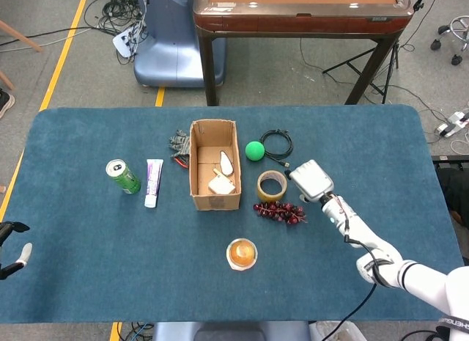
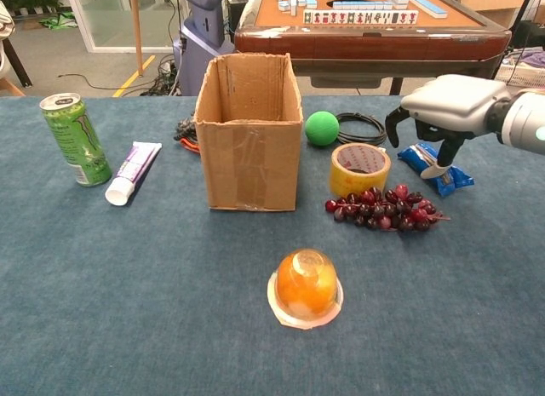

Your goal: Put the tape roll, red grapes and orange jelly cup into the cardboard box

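Observation:
The open cardboard box [image 1: 215, 174] [image 2: 249, 132] stands upright mid-table. Right of it lies the yellow tape roll [image 1: 271, 185] [image 2: 358, 169], with the red grapes [image 1: 280, 211] [image 2: 385, 209] just in front of it. The orange jelly cup [image 1: 242, 254] [image 2: 306, 286] sits alone nearer the front edge. My right hand [image 1: 311, 181] [image 2: 443, 111] hovers palm down just right of the tape roll, above the blue packet, fingers apart and curled downward, holding nothing. My left hand [image 1: 11, 249] is at the far left front edge, fingers apart, empty.
A green can [image 1: 123, 176] and a white tube [image 1: 152, 182] lie left of the box. A green ball [image 1: 254, 150], a black cable coil [image 1: 278, 143] and a blue packet [image 2: 434, 168] lie behind and right of the tape. Small items rest inside the box.

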